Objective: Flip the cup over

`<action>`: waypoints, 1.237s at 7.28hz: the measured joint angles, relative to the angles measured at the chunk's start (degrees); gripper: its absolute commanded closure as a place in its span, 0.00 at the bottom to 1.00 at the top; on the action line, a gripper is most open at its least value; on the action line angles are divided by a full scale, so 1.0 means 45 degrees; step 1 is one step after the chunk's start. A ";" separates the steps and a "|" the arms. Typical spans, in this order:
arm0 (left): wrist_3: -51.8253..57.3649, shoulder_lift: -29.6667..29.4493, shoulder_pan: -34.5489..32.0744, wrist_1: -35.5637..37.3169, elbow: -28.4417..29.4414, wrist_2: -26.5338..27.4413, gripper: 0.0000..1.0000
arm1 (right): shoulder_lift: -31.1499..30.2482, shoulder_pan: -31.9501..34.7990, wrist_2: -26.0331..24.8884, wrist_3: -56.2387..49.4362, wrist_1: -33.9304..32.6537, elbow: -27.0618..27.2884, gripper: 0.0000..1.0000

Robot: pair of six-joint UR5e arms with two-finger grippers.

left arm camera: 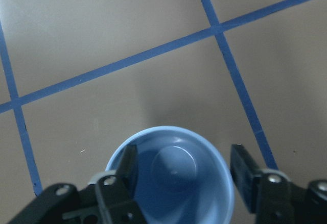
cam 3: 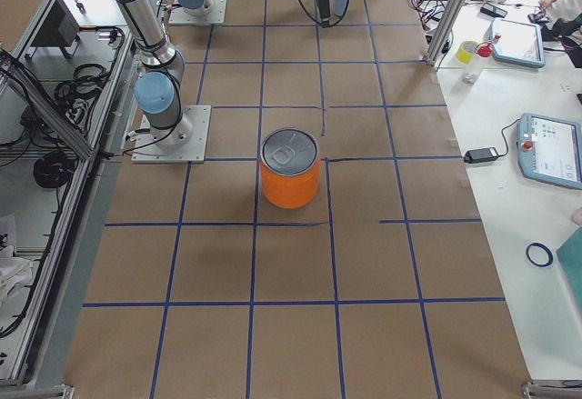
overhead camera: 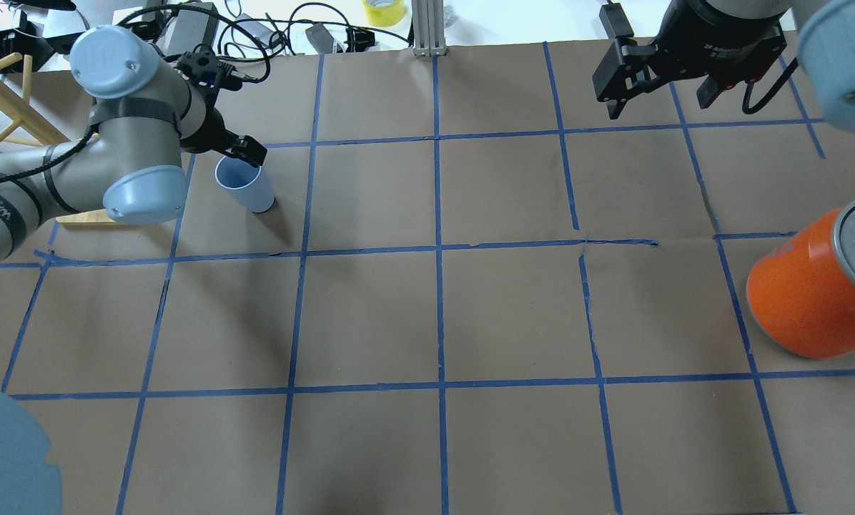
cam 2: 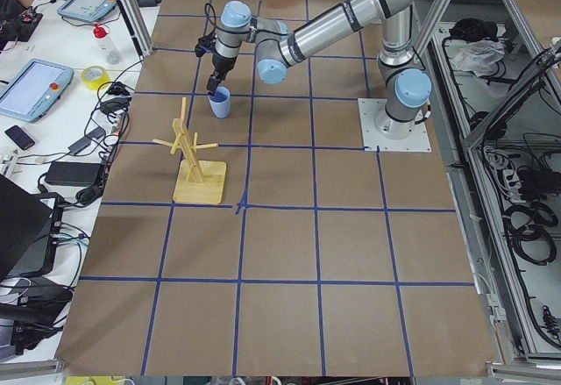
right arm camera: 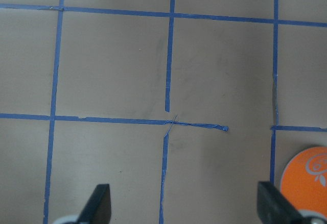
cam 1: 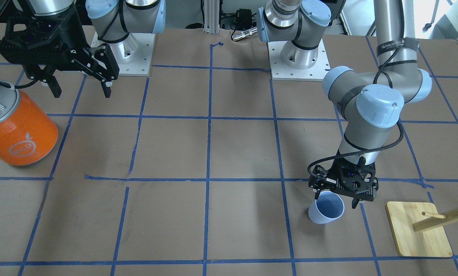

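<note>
The pale blue cup [cam 1: 326, 210] stands upright, mouth up, on the brown table. It also shows in the overhead view [overhead camera: 245, 184] and fills the bottom of the left wrist view [left arm camera: 171, 180]. My left gripper [cam 1: 335, 200] hangs right over its mouth, open. One finger [left arm camera: 129, 169] is at the rim's left side and the other [left arm camera: 244, 175] is just outside the right side. I cannot tell whether they touch the cup. My right gripper [cam 1: 80, 90] is open and empty, far off above the table, and shows in its wrist view [right arm camera: 186, 208].
A large orange can with a silver lid [cam 1: 18, 126] stands near my right gripper and shows in the overhead view [overhead camera: 806, 293]. A wooden peg rack on a board [cam 1: 418, 230] stands close beside the cup, on the outer side of my left arm.
</note>
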 measured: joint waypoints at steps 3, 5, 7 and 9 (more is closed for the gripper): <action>-0.0729 0.1933 -0.0027 -0.4863 0.1641 0.1157 0.00 | 0.0000 0.0008 -0.0003 -0.0002 -0.0007 -0.0011 0.00; -0.2755 0.3134 -0.0038 -0.7392 0.2257 0.1413 0.00 | 0.0001 0.0009 -0.0002 -0.0009 -0.0007 -0.0009 0.00; -0.4197 0.3843 -0.0079 -0.8394 0.2162 0.0967 0.00 | 0.0001 0.0009 0.0002 -0.0010 -0.0007 -0.0004 0.00; -0.4744 0.4094 -0.0439 -0.8813 0.1889 -0.0352 0.00 | -0.0006 0.0009 0.0002 -0.0011 0.0006 0.0001 0.00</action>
